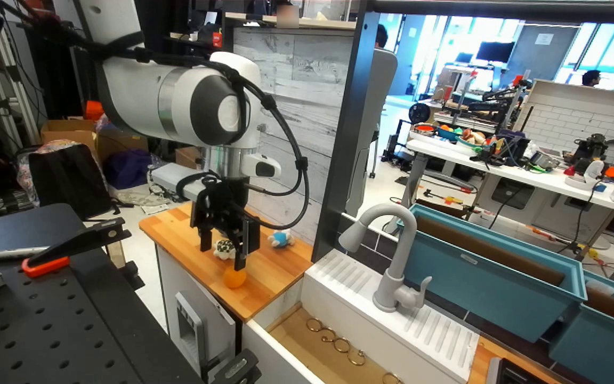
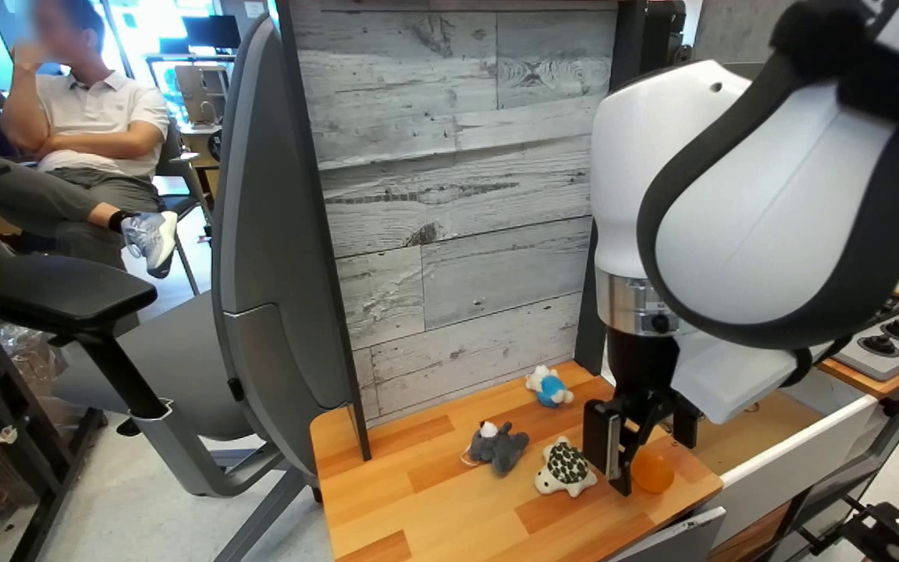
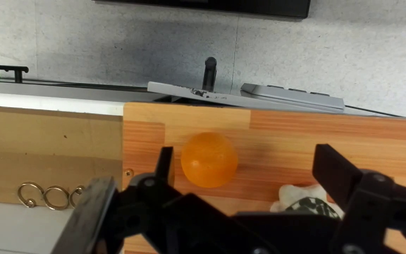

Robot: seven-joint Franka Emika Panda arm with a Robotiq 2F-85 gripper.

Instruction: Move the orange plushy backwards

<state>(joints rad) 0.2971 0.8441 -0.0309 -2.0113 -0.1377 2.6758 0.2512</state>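
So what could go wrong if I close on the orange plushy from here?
In the wrist view, the orange plushy appears off-centre relative to the open gripper, so closing may shove it rather than grip.
It looks round and rests near a corner of the wooden countertop, so a bump might roll it off.
The turtle toy shows beside the gripper and could get knocked.

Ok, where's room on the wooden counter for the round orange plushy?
Bare on the wooden counter: the end away from the white sink, past the grey plush animal; also between the sink, blue-white plush animal and round orange plushy. Crowded: between it and the spotted white plush turtle, where the black gripper hangs.
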